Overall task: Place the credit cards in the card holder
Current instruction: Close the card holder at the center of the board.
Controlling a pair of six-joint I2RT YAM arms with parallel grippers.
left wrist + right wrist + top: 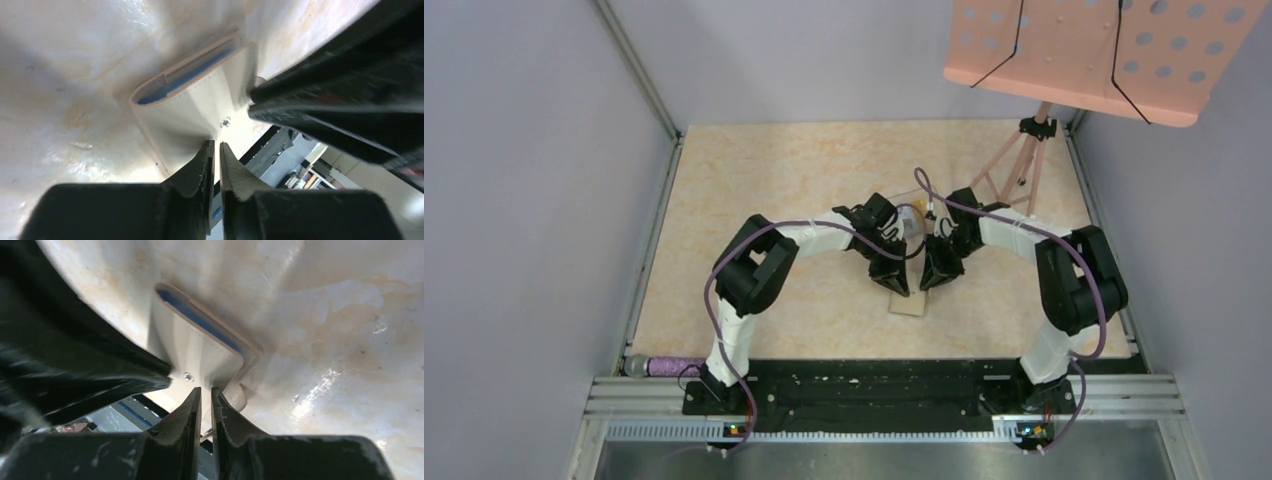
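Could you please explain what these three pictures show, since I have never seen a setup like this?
Two robot arms are bolted at the near edge of a table. The top picture looks down from above; the other two come from cameras on each wrist. The left gripper and the right gripper meet in the middle, the left over the face and the right at an edge of the same tan card holder. Its open mouth shows blue lining and points away from the grippers. No loose credit cards can be made out. A pink perforated stand rises at the far right corner.
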